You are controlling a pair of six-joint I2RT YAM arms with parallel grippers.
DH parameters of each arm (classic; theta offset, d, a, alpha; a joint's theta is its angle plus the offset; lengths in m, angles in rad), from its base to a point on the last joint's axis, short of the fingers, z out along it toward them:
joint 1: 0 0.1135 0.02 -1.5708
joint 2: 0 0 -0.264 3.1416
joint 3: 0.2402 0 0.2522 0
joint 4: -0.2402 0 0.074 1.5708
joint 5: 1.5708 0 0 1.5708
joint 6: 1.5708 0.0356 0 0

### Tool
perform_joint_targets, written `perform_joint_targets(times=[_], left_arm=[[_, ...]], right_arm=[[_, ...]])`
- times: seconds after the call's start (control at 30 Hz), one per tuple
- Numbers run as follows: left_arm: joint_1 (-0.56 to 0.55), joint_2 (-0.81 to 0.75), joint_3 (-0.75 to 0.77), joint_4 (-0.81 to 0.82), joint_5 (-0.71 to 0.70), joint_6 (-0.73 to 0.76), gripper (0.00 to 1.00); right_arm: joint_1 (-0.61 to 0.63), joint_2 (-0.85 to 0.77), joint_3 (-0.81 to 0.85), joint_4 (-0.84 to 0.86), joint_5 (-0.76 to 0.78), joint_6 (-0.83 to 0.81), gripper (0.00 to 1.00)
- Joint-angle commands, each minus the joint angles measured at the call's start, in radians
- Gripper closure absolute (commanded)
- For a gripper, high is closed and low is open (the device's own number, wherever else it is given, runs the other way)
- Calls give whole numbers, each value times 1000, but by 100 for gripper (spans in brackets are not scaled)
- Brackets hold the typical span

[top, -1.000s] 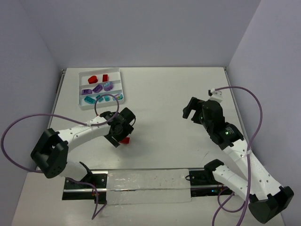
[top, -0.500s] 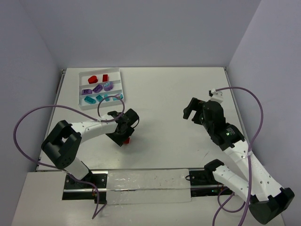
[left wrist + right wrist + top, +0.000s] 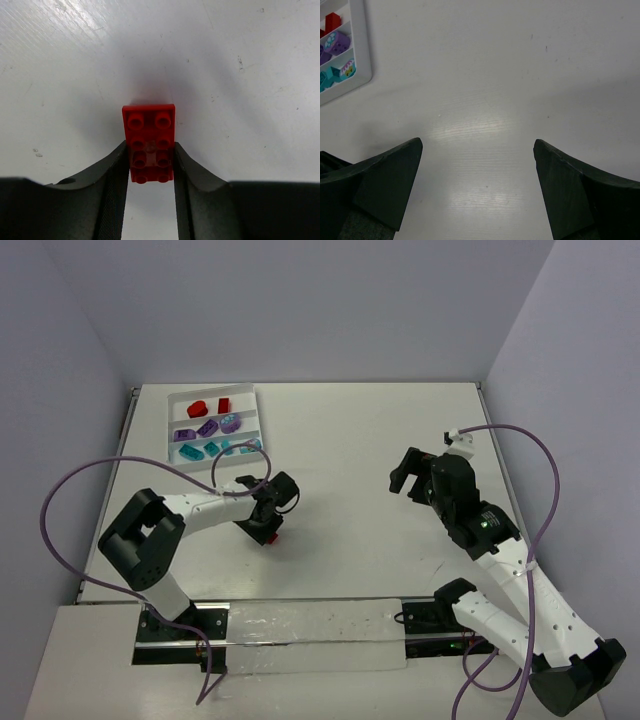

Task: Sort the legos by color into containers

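The left tool (image 3: 149,151) has its two fingers (image 3: 117,172) drawn in against the long sides of a red brick (image 3: 149,131), studs up, gripping its near half; the far half juts out ahead of the fingertips. Whether the brick is lifted off the white bench (image 3: 260,75) or resting on it cannot be told. From above, this tool (image 3: 270,528) is low over the bench with the red brick (image 3: 273,537) at its tip. The white tray (image 3: 258,426) lies well beyond it and to its left, holding red legos (image 3: 197,408) in its far compartment, purple legos (image 3: 207,427) in the middle one and teal legos (image 3: 187,451) in the near one

The right tool (image 3: 477,146) is spread wide with nothing between its fingers, hovering over bare bench; the tray (image 3: 364,55) shows far ahead at its left
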Motion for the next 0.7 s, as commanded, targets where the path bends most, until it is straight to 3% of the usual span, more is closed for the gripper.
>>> perform_joint_targets(times=[0.0, 0.07, 0.17, 0.33, 0.57, 0.67], left_arm=[[1, 25, 78, -37, -69, 48, 80], [5, 28, 119, -86, -107, 87, 92], [16, 10, 206, -152, -197, 176, 100], [145, 21, 404, -174, -289, 395, 100], [375, 201, 737, -49, -160, 798, 100], [417, 332, 928, -86, -165, 854, 100]], right_arm=[[8, -12, 17, 3, 5, 6, 0], [10, -12, 17, 4, 5, 7, 0], [8, -15, 18, 4, 9, 4, 0], [10, -20, 19, 4, 13, 4, 0], [8, -3, 19, 13, 10, 8, 0], [8, 7, 23, 18, 11, 8, 0]])
